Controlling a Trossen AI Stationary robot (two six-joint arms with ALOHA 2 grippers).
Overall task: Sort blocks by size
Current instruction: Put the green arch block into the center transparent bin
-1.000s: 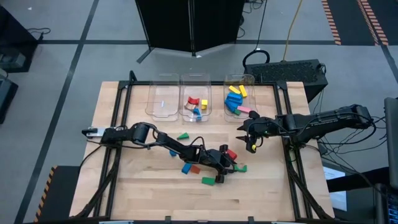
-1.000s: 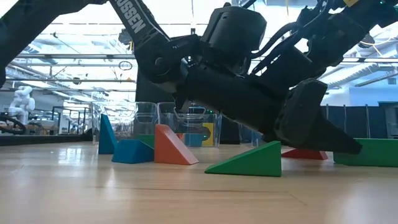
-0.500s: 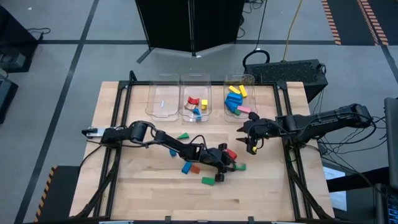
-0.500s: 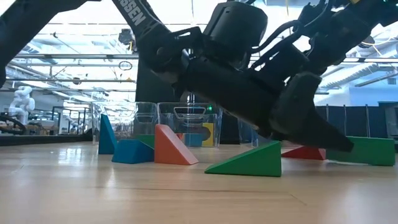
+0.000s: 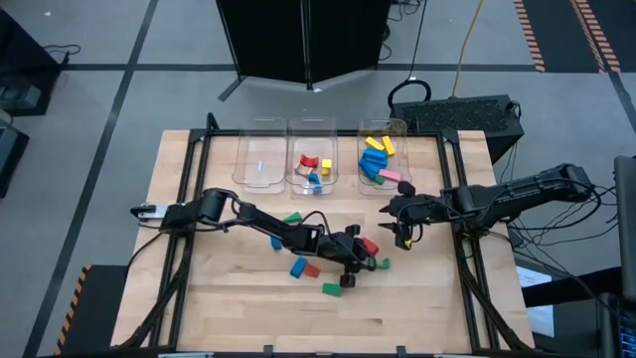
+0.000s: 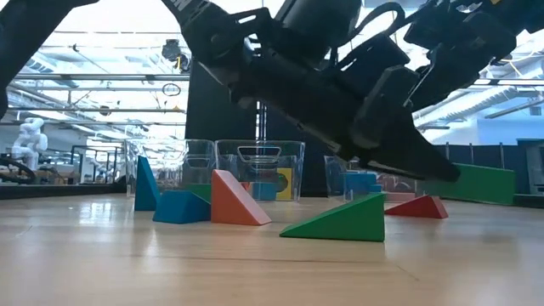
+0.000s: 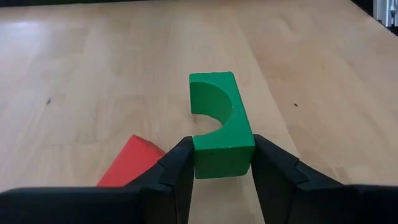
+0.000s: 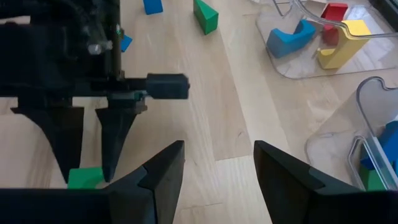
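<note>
A green arched block (image 7: 221, 127) is pinched between the fingers of the left gripper (image 7: 222, 168), raised off the table for carrying to a bin. The right gripper (image 8: 217, 171) waits nearby, spread and empty.

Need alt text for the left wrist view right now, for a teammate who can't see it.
The left gripper is shut on a green arched block, one finger on each side of its near end. A red block lies beside it on the wooden table.
</note>
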